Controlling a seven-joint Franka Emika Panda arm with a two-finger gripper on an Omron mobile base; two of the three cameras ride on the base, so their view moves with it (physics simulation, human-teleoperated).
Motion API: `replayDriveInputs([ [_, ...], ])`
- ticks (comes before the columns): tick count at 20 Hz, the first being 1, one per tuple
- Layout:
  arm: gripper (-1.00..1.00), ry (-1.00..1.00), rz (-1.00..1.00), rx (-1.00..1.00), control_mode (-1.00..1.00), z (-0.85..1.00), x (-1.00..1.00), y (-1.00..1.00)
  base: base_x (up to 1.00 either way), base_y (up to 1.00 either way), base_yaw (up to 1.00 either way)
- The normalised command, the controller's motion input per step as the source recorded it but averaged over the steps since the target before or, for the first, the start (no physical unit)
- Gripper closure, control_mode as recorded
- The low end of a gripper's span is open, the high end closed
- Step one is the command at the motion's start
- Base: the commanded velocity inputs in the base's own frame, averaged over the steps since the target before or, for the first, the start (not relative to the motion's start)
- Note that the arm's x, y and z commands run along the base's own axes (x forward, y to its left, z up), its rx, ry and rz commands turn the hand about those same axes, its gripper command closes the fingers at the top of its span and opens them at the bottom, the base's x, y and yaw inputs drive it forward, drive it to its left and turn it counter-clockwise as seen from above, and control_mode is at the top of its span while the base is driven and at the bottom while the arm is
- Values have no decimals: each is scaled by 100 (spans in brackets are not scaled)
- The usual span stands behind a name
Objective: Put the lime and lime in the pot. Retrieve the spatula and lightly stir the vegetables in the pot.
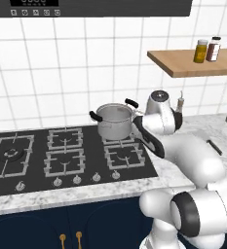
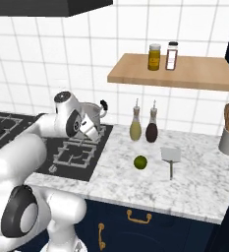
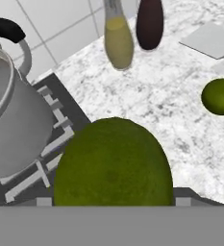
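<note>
Lime (image 3: pixel 113 163) held in tool beside pot (image 3: pixel 10 125) | second lime (image 2: pixel 140 162) on counter (image 2: pixel 194 187)

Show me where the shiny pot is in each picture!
Left base view: pot sits middle, on the stove's back right burner.
Right base view: pot peeks out left of middle, behind the arm.
Hand view: pot at the left edge.
Shared landmark: its black handle.
</note>
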Motion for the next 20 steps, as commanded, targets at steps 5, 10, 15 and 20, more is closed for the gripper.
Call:
replayDriveInputs([
  [5,100,7,0,0,-100,100,68,36,0,0,0],
  [10,100,17,2,0,-100,51,65,44,0,0,0],
  [15,100,6,16,-2,-100,-62,78,19,0,0,0],
  [20,100,0,20,-2,-100,-78,53,8,0,0,0],
])
